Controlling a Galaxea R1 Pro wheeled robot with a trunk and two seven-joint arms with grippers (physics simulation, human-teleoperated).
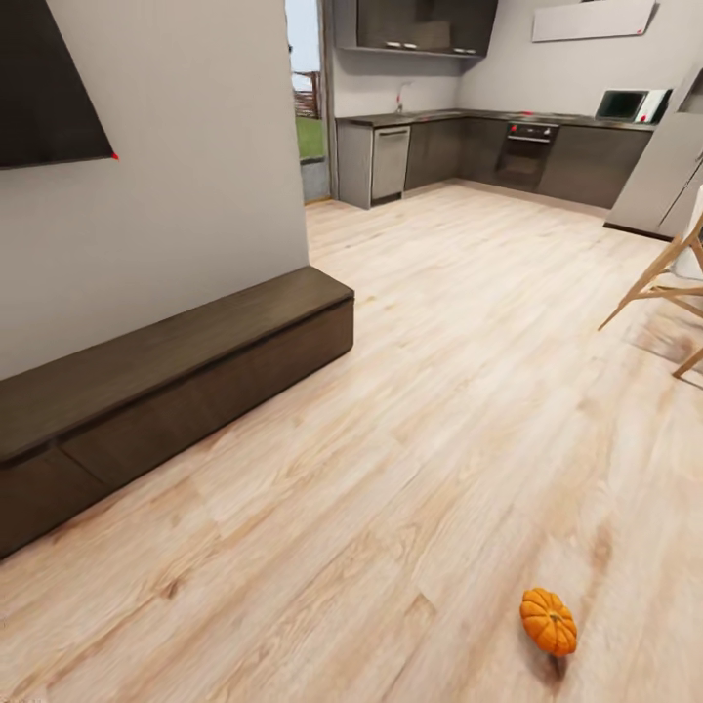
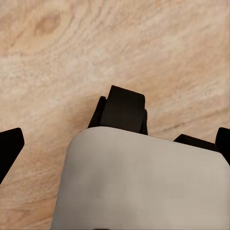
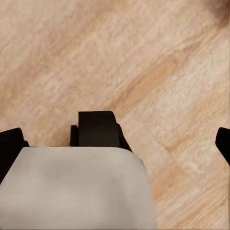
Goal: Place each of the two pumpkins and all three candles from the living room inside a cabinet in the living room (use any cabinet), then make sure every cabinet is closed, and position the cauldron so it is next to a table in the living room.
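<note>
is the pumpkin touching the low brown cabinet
Apart. The head view shows the pumpkin alone on the wood floor, with a wide stretch of bare boards between it and the cabinet along the wall.

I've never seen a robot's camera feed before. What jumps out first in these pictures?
A small bright-orange pumpkin lies alone on the pale wood floor, low and right in the head view. Along the wall on the left runs a long, low dark-brown cabinet, its front panels shut. Far behind is a grey kitchen, and both wrist views look straight down at the floor past the robot's own grippers.
</note>
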